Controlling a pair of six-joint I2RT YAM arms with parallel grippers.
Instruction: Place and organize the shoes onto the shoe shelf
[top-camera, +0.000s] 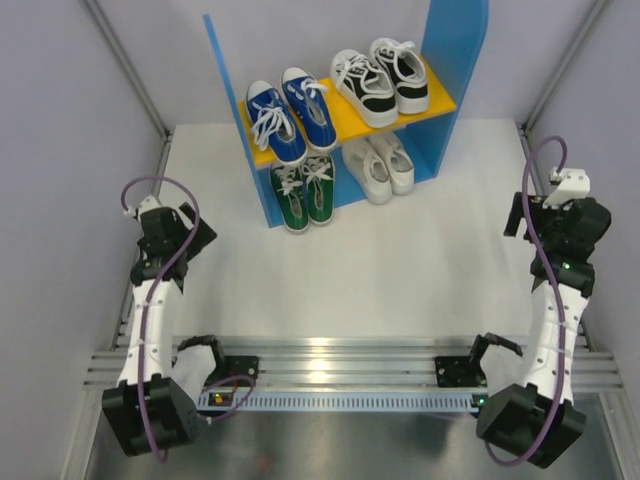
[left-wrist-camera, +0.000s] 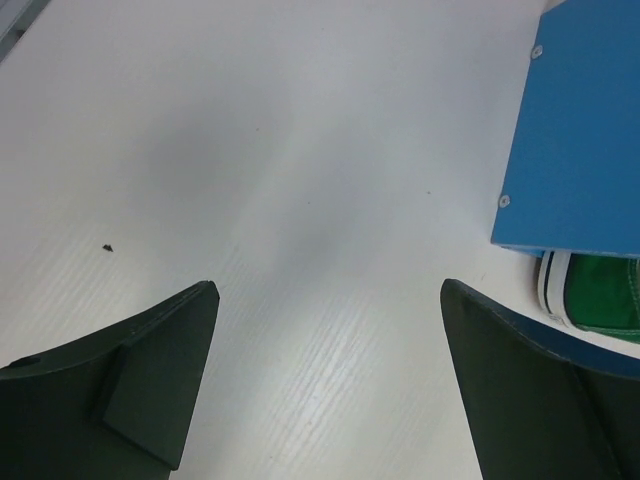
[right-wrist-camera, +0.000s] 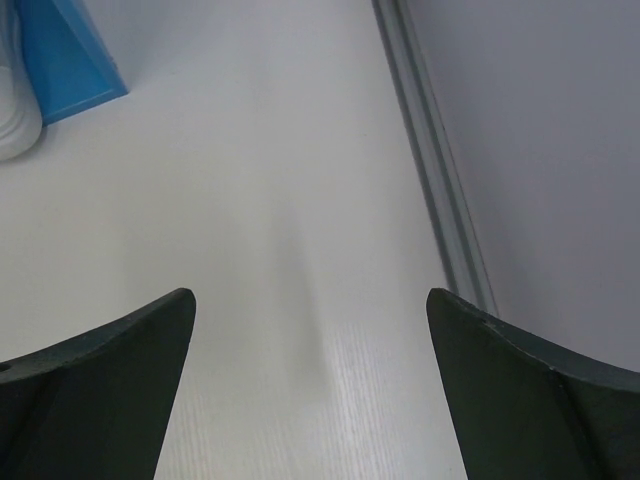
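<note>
While both arms' jaws stand wide apart, holding nothing, all shoes (top-camera: 290, 120) sit in the shoe shelf (top-camera: 455, 55) well ahead of them; a careless reach could knock the green shoes (top-camera: 305, 195) poking out underneath.

Shoe shelf (top-camera: 455, 45), blue sides, orange board: blue pair (top-camera: 275, 125) on board; green pair (top-camera: 292, 198), white pair (top-camera: 370, 172) beneath.
</note>
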